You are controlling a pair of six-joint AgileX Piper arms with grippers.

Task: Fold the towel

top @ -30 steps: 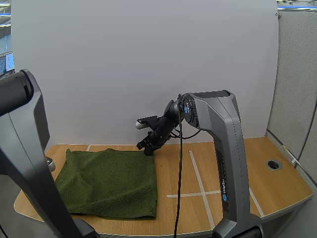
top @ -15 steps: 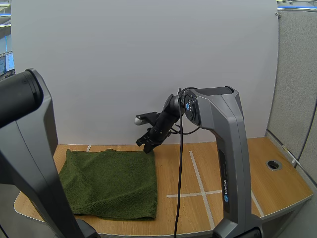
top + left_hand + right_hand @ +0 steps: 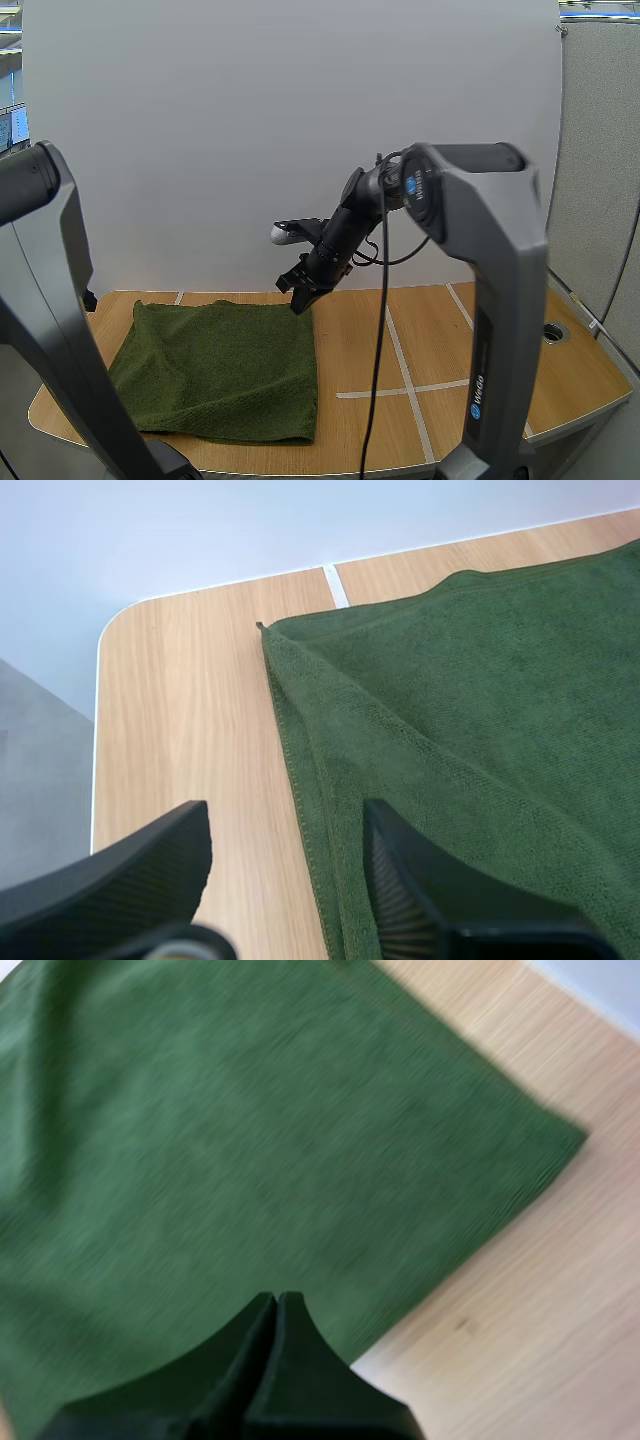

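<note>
Towel [image 3: 215,365] lies at 9 o'clock on the bench [image 3: 440,340]. Left end effector [image 3: 285,865] gapes by its 11 o'clock corner. Right end effector [image 3: 300,300] hovers at 1 o'clock, clenched and empty. This looks like the corner-grabbing step, so the right one should open first.

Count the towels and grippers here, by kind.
Towel: 1, a green towel lying flat
Grippers: 2, the left gripper open at the towel's edge, the right gripper shut over the towel
Total: 3
</note>
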